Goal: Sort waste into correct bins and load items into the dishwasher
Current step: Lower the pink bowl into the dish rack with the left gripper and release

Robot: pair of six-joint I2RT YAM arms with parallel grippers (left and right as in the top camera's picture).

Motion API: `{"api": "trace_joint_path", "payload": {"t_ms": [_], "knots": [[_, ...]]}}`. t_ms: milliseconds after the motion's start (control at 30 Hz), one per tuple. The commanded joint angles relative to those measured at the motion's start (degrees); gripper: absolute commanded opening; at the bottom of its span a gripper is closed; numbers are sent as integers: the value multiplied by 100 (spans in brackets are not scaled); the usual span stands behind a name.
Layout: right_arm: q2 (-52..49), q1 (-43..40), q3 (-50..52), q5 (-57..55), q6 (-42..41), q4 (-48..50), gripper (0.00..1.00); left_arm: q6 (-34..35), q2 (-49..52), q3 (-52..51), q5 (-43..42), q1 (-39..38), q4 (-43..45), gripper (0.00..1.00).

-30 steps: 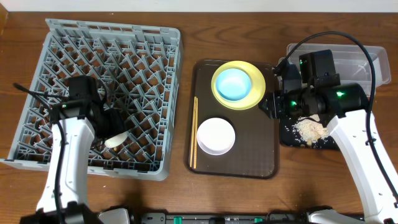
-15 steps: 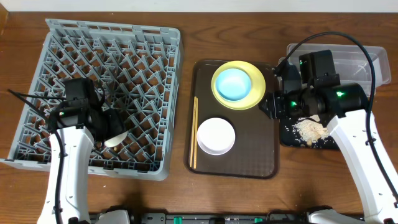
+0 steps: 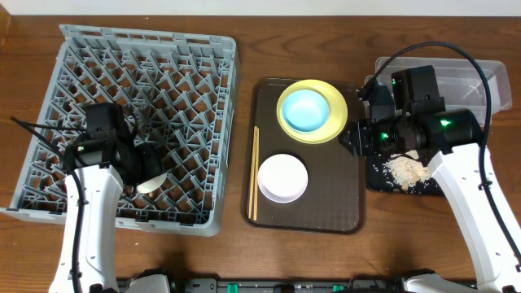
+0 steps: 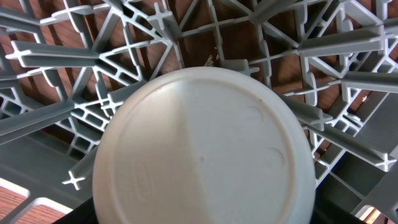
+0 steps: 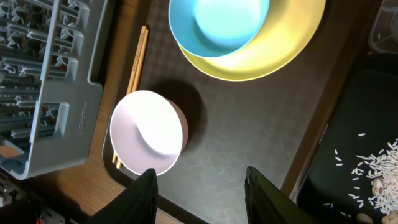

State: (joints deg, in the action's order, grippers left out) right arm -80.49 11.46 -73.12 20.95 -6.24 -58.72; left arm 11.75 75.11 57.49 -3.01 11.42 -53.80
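Well, at the left my left arm (image 3: 88, 203) rises from the near edge of the wooden surface (image 3: 212, 260). Its white link leans over the front of the large square grey plastic dish rack (image 3: 187, 73), and the black wrist bends down and rightward among the pegs. My left fingers (image 3: 143, 163) are spread fairly wide around the small white cup (image 4: 202, 149). A round pale face of the cup fills the wrist camera and hides the fingers themselves, with the rack's lattice all round it. From above, the cup sits at the finger ends, low in the rack's front half.

Just beside the rack lies the large brown rectangular serving tray (image 3: 326, 191). The thin wooden chopsticks (image 3: 254, 171) lie along its left edge, and the pale pink bowl (image 5: 149, 134) stands upright just right of them. Toward the far end the light blue bowl (image 5: 217, 22) sits inside the round yellow plate (image 5: 273, 59).

My right arm (image 3: 476, 212) comes up from the near right and folds at the elbow, green lights lit. It reaches left, so the wrist hangs over the tray's right edge, looking down. My right fingers (image 5: 142, 196) stand partly apart, nothing between them. Under the forearm the shallow black rectangular plastic tray (image 5: 364, 106) holds the loose heap of whitish rice-like crumbs (image 3: 405, 169). The clear rectangular plastic tub (image 3: 488, 77) lies behind it.
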Motion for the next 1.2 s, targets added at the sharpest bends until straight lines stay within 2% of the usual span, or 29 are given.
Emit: {"api": "trace_joint_path", "payload": {"t_ms": [0, 667, 900, 1000, 1167], "knots": [[46, -35, -68, -20, 101, -2, 43, -31, 11, -42, 2, -9, -44, 69], [46, -35, -68, -105, 120, -4, 44, -33, -2, -42, -39, -9, -168, 77], [46, -35, -68, -105, 118, -4, 44, -33, -74, -33, -39, -9, -164, 76], [46, -35, -68, -105, 120, -4, 44, -31, -208, 22, -79, -9, -168, 72], [46, -37, -68, -498, 85, -76, 44, -31, -688, 310, -664, -22, -157, 68]]}}
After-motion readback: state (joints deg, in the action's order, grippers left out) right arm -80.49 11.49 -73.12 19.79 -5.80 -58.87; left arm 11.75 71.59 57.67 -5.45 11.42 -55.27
